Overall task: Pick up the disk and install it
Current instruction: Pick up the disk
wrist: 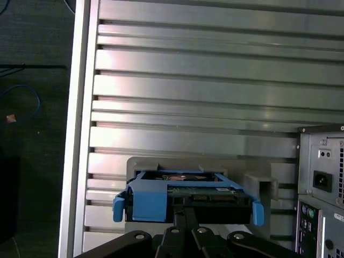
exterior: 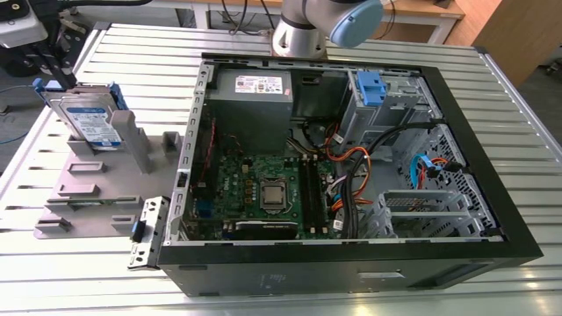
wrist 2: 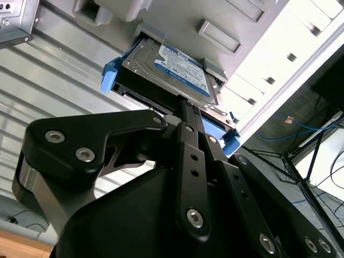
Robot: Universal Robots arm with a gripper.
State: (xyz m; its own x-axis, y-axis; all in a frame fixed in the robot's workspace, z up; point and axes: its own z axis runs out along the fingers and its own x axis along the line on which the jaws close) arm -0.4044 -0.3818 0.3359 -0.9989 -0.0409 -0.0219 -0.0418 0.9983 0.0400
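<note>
The disk, a silver hard drive with a white-and-blue label and a blue rail frame, stands tilted in a slot of the grey holder at the exterior view's left. In both wrist views its end faces me: the disk and its blue frame. My gripper sits right at the middle of that end edge, with its black fingers pressed close together and nothing seen between them. Whether the tips touch the disk I cannot tell. In the exterior view the gripper is at the disk's upper end.
An open computer case lies on the slatted metal table, to the holder's right in the exterior view. Inside are a grey power-supply box, a motherboard, cables and a metal cage with a blue clip.
</note>
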